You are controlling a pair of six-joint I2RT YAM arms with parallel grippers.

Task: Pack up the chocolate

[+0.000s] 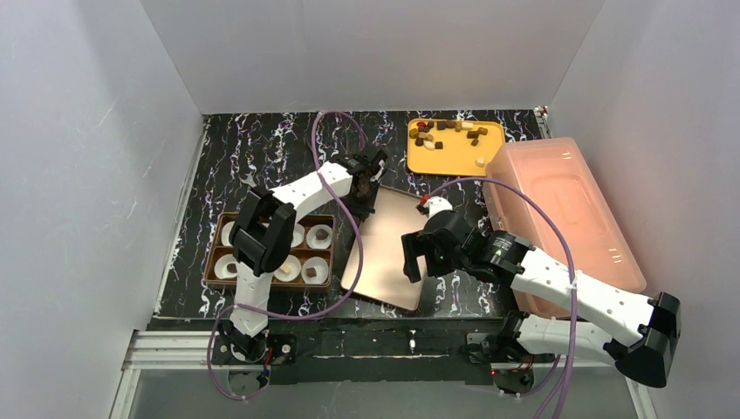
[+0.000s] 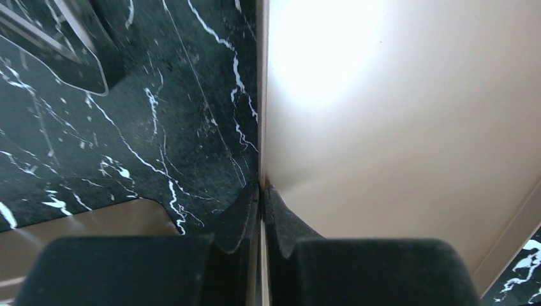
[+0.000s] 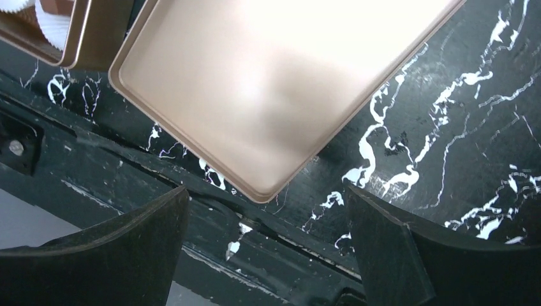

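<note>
Black marbled desk: left tool nipping the lid's rim, right tool gaping and empty.

At the middle of the desk lies the flat copper lid; the left tool is closed tight on its thin far edge at about 11 o'clock, while the right tool hangs spread wide, holding nothing, over the lid's near corner at 5 o'clock. Most of the chocolate sits loose on the yellow tray at 1 o'clock, and a few pieces already rest in paper cups inside the brown box at 9 o'clock. Such a narrow pinch on one edge looks risky: lifted, the lid may swivel or slip free, and a swing toward 9 o'clock could tip the cups. Closing the box now would likely leave chocolate unpacked.
</note>
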